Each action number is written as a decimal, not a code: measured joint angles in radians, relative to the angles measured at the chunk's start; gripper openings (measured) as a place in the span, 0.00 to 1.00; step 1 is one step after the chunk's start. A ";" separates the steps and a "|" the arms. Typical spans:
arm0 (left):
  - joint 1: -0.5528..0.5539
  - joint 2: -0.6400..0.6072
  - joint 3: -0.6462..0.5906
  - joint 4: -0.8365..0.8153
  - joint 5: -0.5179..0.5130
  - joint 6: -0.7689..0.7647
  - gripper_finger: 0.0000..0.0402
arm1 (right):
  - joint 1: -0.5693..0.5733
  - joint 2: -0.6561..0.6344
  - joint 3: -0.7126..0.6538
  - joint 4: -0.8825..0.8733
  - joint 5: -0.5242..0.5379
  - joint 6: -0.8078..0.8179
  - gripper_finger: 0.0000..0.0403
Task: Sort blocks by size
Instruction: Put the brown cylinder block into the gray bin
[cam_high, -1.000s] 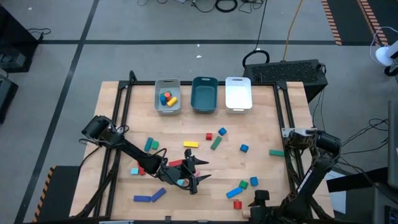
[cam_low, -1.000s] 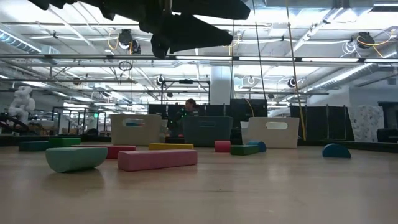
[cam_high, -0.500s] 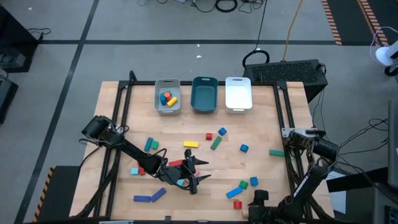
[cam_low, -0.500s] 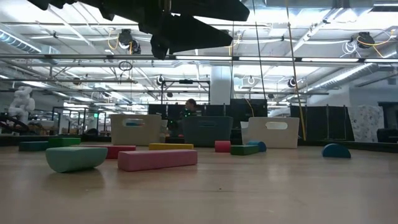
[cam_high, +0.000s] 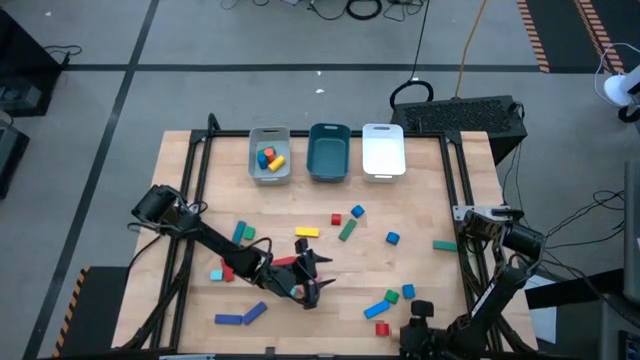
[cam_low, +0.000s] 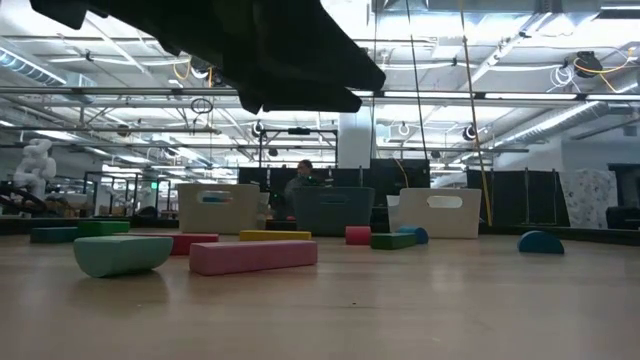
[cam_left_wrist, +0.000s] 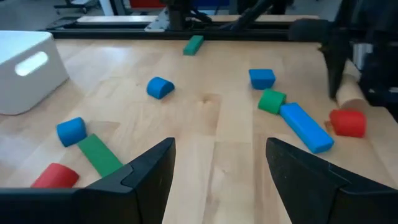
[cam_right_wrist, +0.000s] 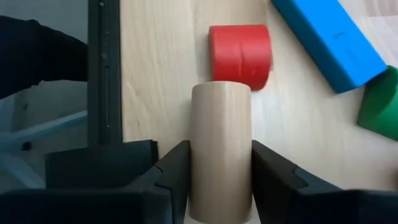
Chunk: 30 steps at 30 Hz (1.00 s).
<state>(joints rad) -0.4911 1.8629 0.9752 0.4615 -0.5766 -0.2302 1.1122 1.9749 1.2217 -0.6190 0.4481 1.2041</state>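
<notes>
Since a second ago, the left arm has dipped: in my low view its dark bulk fills more of the top edge than before. On the high view the right gripper has shifted slightly near the tabletop's (cam_high: 420, 215) near edge.

From above I can make out the right gripper (cam_high: 421, 318); it sits low by the near edge, partly cut off. Its own wrist camera shows it better: the fingers (cam_right_wrist: 177, 165) flank a plain light wooden cylinder (cam_right_wrist: 221, 149), touching or almost touching both sides. A red wooden cylinder (cam_right_wrist: 240, 55) lies just beyond, with a long blue bar (cam_right_wrist: 329, 38) and a green piece (cam_right_wrist: 380, 109) cut off at the picture's edge.

The left gripper (cam_high: 308, 275) hovers mid-table, fingers (cam_left_wrist: 146, 171) spread wide with nothing between. I can't see what lies directly under it.

Remaining blocks lie scattered across the tabletop; a few sit in the grey rectangular tray (cam_high: 269, 155), beside the teal tray (cam_high: 330, 152) and white tray (cam_high: 383, 150). No writing is legible anywhere.
</notes>
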 joint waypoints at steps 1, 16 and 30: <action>-0.001 0.000 0.000 0.000 0.004 0.000 0.63 | 0.000 -0.001 0.000 -0.005 0.004 0.000 0.29; 0.005 0.022 0.000 0.126 0.084 0.134 0.63 | -0.070 -0.113 0.002 -0.183 0.263 -0.072 0.30; 0.044 0.099 0.000 0.211 0.149 0.142 0.63 | -0.312 -0.115 0.002 -0.013 0.305 -0.520 0.30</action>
<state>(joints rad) -0.4469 1.9616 0.9752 0.6725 -0.4275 -0.0879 0.7998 1.8595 1.2236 -0.6319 0.7529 0.6841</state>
